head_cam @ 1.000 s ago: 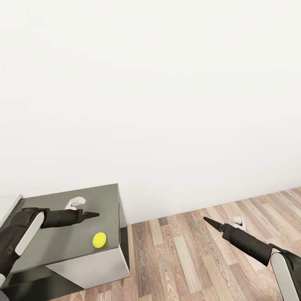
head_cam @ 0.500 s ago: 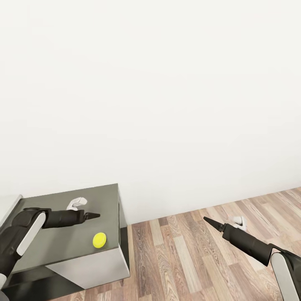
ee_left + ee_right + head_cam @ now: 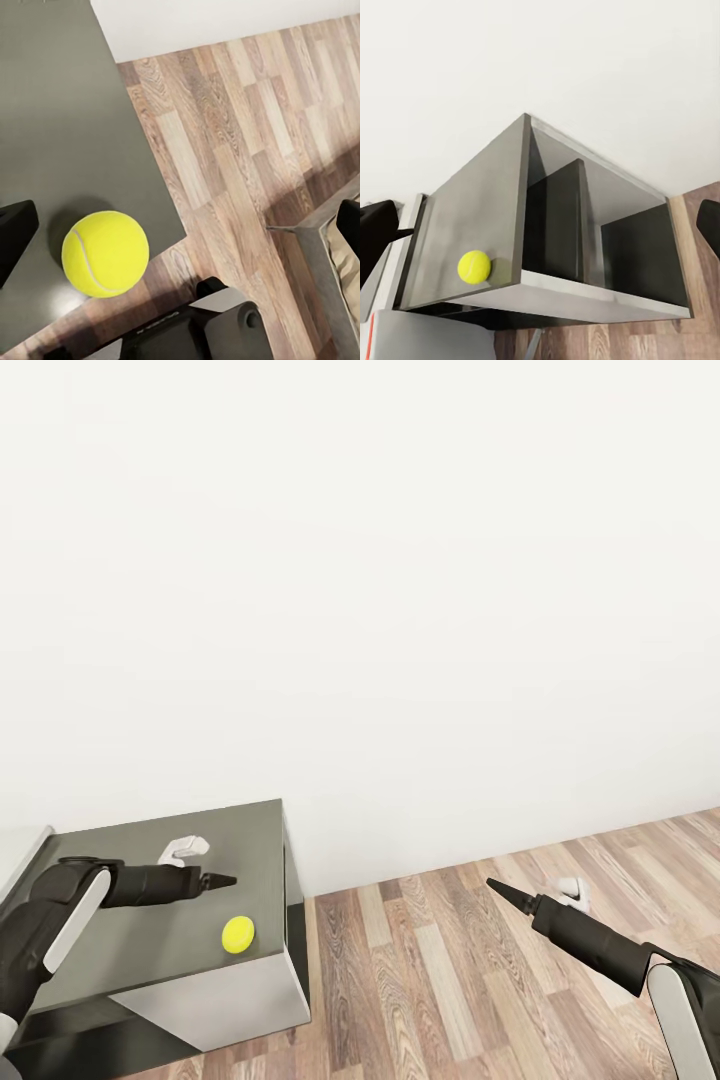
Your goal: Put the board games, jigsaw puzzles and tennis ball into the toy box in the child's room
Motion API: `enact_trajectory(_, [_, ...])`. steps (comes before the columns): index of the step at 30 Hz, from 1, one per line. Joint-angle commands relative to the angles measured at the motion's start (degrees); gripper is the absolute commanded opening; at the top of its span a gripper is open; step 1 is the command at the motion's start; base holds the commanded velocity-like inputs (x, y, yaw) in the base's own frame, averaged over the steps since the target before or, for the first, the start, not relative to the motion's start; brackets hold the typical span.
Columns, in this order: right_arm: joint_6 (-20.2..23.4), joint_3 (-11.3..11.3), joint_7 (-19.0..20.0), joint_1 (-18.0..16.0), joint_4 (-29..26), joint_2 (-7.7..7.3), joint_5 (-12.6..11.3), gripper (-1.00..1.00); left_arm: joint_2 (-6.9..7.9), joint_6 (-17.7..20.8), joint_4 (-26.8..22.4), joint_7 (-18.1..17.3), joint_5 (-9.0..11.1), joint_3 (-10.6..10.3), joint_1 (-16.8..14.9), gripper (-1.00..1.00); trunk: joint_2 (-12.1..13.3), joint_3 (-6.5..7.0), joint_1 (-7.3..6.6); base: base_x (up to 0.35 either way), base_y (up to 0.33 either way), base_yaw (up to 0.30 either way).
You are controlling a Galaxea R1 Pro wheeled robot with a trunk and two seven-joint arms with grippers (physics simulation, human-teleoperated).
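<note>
Head view: tennis ball [image 3: 238,935] sits on the dark grey corner section of the table [image 3: 130,950], close to that section's front right corner and just back from the edge. Left gripper [image 3: 222,880] is held out level over the same dark top, tips aimed toward the table's right edge. Ball lies nearer the robot than the tips and slightly below them in the picture; a visible gap between the two, no contact. From this angle the fingers read as one dark point, so their spacing cannot be told here.

Left wrist view: ball [image 3: 105,253] rests on the dark top beside the table edge, with wood plank floor [image 3: 240,142] beyond. One black finger [image 3: 15,232] stands at one side of the frame, the other at the far side, so the jaws are spread wide with nothing between them. Ball is near the first finger but apart from it.

Right wrist view: ball [image 3: 474,266] shows small on the top of the dark corner unit, whose open side shows shelves.

Head view: right gripper [image 3: 492,886] hangs over the floor [image 3: 450,970], well apart from the table, holding nothing; the right wrist view puts its fingers at opposite sides, spread. The small white shape beyond it is part of the right gripper; the other white shape behind the left gripper is part of that gripper.
</note>
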Motion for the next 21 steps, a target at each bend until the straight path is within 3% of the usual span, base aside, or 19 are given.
enact_trajectory(1, [0.3,0.0,0.2,-0.1,0.0,0.01,0.0,1.00,0.04,0.2,0.0,-0.1,-0.1,-0.1,-0.1,1.00,-0.1,-0.11,0.03,-0.005,0.000,0.000])
enact_trajectory(21, [-0.1,0.0,0.1,-0.1,0.1,0.03,0.0,1.00,0.04,0.2,-0.7,-0.2,-0.3,0.1,0.0,1.00,-0.1,-0.11,0.03,-0.037,-0.036,0.000])
